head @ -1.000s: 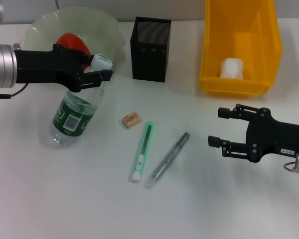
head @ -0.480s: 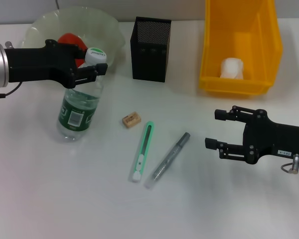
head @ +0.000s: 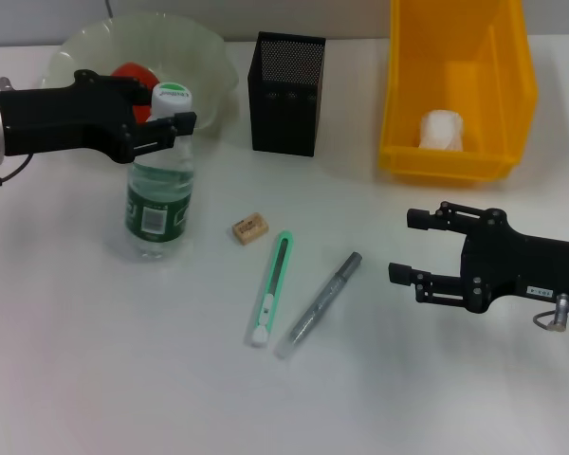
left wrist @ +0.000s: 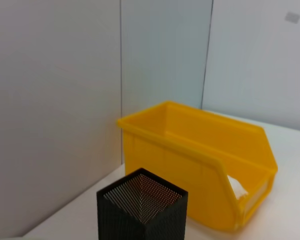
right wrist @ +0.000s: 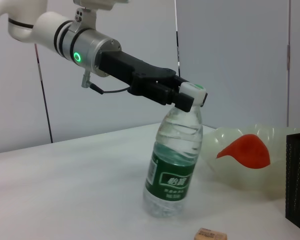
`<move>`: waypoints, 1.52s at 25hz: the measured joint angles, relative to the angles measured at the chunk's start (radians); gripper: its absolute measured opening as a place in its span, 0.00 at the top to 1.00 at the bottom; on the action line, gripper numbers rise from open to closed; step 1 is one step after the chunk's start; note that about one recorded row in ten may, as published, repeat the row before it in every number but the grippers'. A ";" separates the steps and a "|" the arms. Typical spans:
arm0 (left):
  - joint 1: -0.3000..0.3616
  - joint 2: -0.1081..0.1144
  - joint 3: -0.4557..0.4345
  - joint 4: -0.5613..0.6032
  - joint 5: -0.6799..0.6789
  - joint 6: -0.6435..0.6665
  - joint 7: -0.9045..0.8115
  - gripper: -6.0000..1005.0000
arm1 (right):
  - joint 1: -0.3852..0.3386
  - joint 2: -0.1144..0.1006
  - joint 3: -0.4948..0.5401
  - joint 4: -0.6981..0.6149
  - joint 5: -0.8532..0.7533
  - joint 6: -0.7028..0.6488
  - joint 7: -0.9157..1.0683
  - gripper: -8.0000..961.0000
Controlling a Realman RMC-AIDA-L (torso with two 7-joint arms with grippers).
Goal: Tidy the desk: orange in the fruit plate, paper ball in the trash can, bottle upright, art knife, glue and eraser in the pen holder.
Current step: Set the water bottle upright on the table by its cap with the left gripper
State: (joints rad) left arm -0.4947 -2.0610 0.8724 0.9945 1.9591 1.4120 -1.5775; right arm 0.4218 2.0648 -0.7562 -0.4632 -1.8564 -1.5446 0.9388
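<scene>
The bottle stands almost upright on the table, with my left gripper shut on its neck just under the white cap. Behind it, the orange lies in the fruit plate. On the table's middle lie the eraser, the art knife and the glue. The pen holder stands at the back. The paper ball sits in the trash can. My right gripper hovers open to the right of the glue.
The pen holder and the trash can stand side by side along the back edge, with a wall behind them. The fruit plate is at the back left, close to the bottle. Bare white table lies in front of the knife and glue.
My left gripper has swung the bottle from a strong lean up to nearly upright, and its base has shifted right. The right gripper has drifted slightly left, still open.
</scene>
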 joint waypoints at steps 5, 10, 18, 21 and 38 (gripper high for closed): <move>0.016 0.000 -0.011 -0.003 -0.036 0.013 0.019 0.52 | 0.000 0.000 0.000 0.000 0.000 0.000 0.000 0.22; 0.027 0.000 -0.022 -0.005 -0.050 0.016 0.037 0.51 | 0.001 0.001 -0.005 0.000 0.000 0.000 0.001 0.22; 0.079 0.000 -0.042 -0.022 -0.149 0.027 0.121 0.51 | 0.003 0.005 -0.014 0.000 0.000 0.000 0.011 0.22; 0.100 0.001 -0.069 -0.039 -0.184 0.039 0.168 0.51 | 0.003 0.007 -0.015 0.000 0.000 0.000 0.011 0.22; 0.135 0.004 -0.330 -0.205 -0.217 0.103 0.361 0.49 | 0.016 0.011 -0.029 0.004 0.000 0.004 0.011 0.22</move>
State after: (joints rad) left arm -0.3593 -2.0574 0.5423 0.7894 1.7417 1.5147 -1.2163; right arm 0.4376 2.0755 -0.7853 -0.4596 -1.8560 -1.5408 0.9495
